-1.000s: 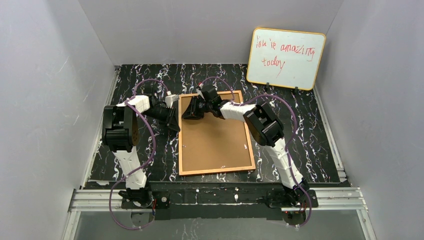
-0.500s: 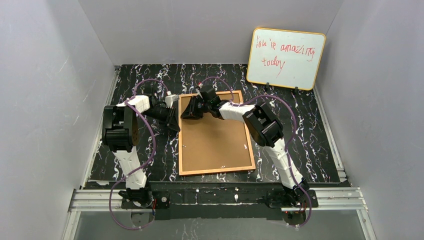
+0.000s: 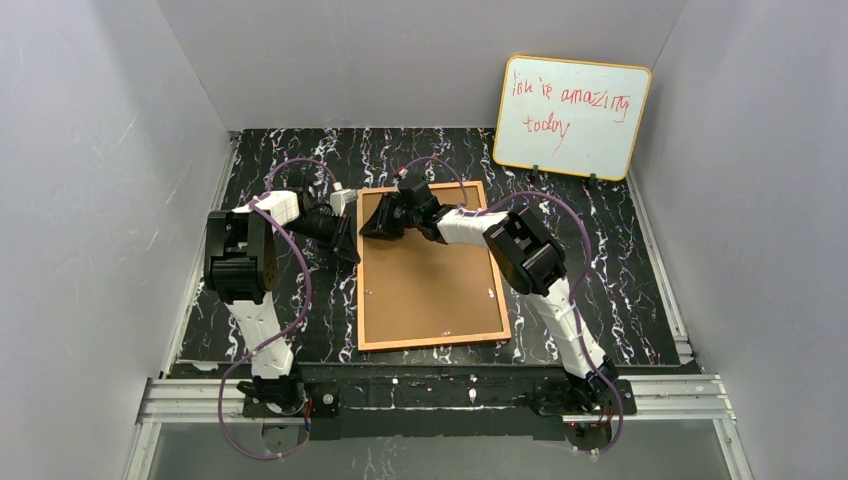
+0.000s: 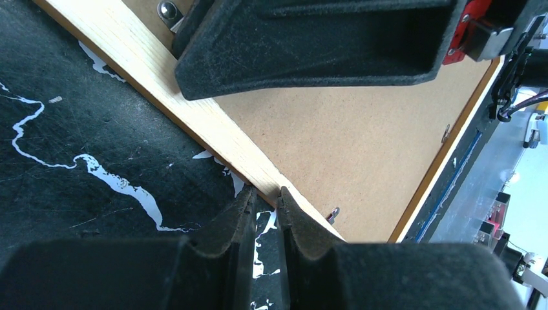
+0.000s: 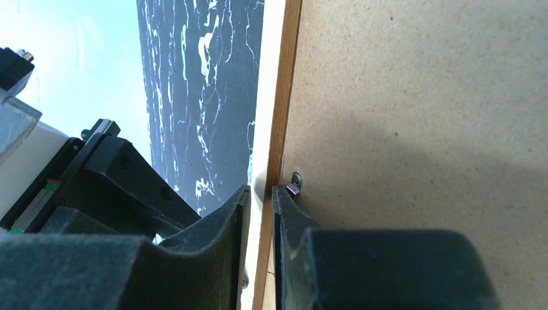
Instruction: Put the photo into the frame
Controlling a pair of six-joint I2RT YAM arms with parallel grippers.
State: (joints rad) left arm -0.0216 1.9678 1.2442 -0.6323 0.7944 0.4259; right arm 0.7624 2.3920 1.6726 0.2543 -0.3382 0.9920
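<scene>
The frame (image 3: pixel 430 280) lies face down on the black marbled table, its plain brown back board (image 4: pixel 362 129) facing up. The photo is not in view. My left gripper (image 3: pixel 352 245) is shut, and its tips (image 4: pixel 266 197) rest against the outer side of the frame's left rail with nothing between them. My right gripper (image 3: pixel 368 228) reaches across the top left corner. Its jaws (image 5: pixel 260 190) are partly open around that same left rail, one finger outside and the other inside beside a small metal clip (image 5: pixel 295 183).
A yellow-edged whiteboard (image 3: pixel 572 117) with red handwriting leans on the back wall at the right. Grey walls close in the table on three sides. Another small clip (image 4: pixel 333 214) sits on the back board near my left fingertips. The right gripper's black body (image 4: pixel 310 45) hangs just above the rail.
My right gripper has crept slightly left toward the frame's left rail and its jaws have narrowed a little. The left arm and the frame have not moved.
</scene>
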